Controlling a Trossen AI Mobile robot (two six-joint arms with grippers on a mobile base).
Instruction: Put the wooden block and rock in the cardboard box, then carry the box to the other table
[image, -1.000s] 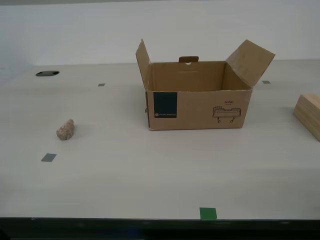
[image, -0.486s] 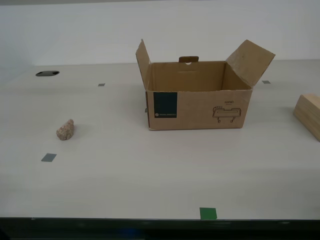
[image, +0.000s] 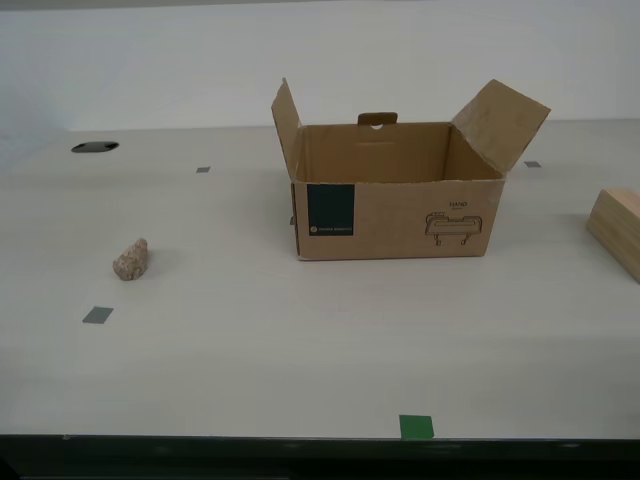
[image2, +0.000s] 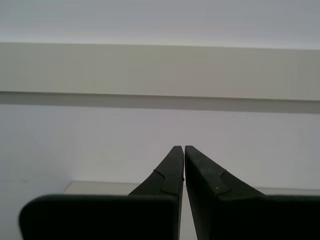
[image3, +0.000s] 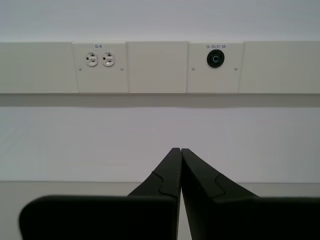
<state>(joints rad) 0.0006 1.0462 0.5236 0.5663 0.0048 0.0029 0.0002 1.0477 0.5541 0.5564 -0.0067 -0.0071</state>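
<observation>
Pincer tips pressed together, both: first pincer (image3: 180, 150), second pincer (image2: 184, 147), holding nothing. Rock (image: 131, 259), wooden block (image: 617, 228) not yet in cardboard box (image: 395, 205). All work left.

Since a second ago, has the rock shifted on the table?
No. The rock sits at the same spot relative to the grey tape square and the cardboard box in the exterior view.
</observation>
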